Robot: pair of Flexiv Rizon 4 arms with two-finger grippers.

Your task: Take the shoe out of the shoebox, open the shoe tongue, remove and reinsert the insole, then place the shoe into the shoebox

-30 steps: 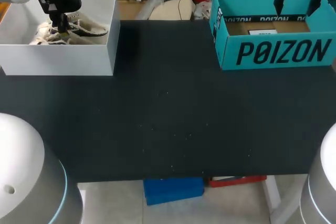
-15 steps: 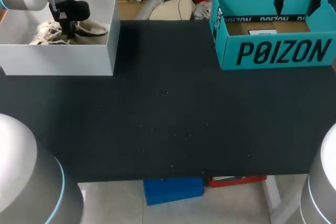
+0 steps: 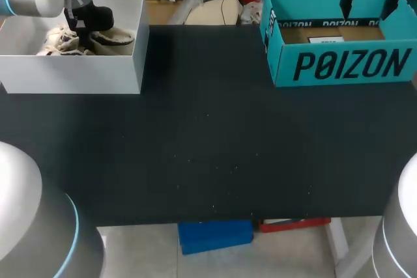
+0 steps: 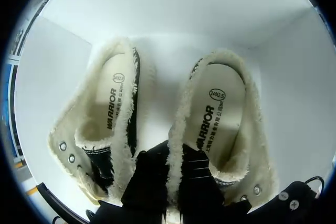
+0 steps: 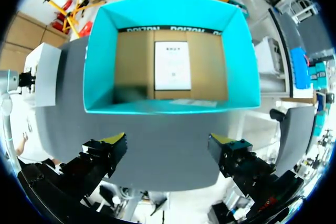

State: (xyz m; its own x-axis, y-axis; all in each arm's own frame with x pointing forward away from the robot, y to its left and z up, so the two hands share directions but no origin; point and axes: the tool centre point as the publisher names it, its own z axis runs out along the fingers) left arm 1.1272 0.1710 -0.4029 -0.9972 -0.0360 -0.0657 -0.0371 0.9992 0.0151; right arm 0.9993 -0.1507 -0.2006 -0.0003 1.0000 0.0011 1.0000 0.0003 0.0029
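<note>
Our left claw [image 4: 173,177] is inside the white box [image 3: 71,73] at the far left corner of the desk [image 3: 208,135]. It is narrow and seems to hold the shoe [image 4: 226,114] by its furry side wall. One finger [image 4: 198,174] stands inside the opening, the other in the gap beside the second shoe [image 4: 110,114]. The shoe's long axis runs straight ahead from the claw, heel far, lace holes nearest, so the grip goes across it. We judge that a straight lift is needed to clear the box walls. Our right claw [image 5: 168,140] hangs wide and holds nothing above the blue box [image 5: 94,77], well apart. The left arm is the nearer one.
</note>
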